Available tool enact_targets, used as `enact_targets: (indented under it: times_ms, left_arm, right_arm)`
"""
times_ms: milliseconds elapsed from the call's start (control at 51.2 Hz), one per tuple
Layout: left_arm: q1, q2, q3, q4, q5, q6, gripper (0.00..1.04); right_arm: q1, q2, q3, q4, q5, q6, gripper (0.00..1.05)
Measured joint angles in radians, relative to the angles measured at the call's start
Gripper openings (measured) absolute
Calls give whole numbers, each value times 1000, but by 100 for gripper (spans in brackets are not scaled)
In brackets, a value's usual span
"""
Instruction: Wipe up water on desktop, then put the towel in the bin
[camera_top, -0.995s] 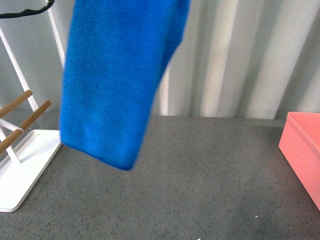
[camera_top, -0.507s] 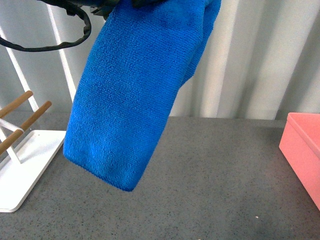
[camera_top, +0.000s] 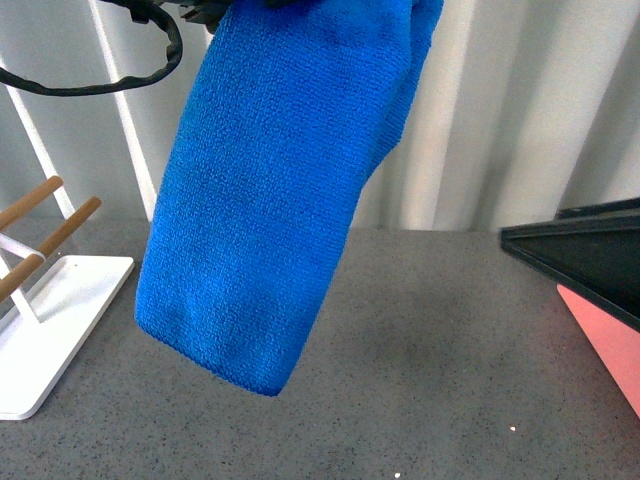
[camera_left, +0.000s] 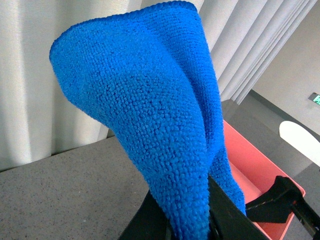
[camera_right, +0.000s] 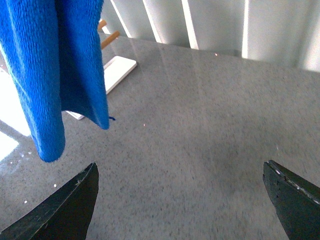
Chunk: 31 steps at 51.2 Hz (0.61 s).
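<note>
Left gripper (camera_left: 186, 222) is clamped on the towel (camera_top: 270, 200), which dangles below its jaws, clear of the desktop (camera_top: 430, 350). Right gripper (camera_right: 181, 197) gapes wide, nothing between. Guessing wiping is done, so next up: take the towel with the right gripper. Bin (camera_left: 260, 170) comes later.

Left pincer (camera_left: 187, 222) raised, clamped on towel (camera_top: 270, 200), right pincer (camera_right: 177, 202) spread wide

blue towel (camera_top: 270, 200), speckled grey desktop (camera_top: 430, 350), pink bin (camera_top: 615, 345)
</note>
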Motion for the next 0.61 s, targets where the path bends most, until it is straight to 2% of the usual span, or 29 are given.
enact_targets:
  times_ms: [293, 605]
  left_arm:
    - [0, 0, 0, 0, 1, 0, 6]
    - [0, 1, 0, 0, 1, 0, 6]
  right_arm:
    - [160, 150, 145, 125, -13, 77, 98]
    - [255, 248, 245, 170, 22, 130, 98]
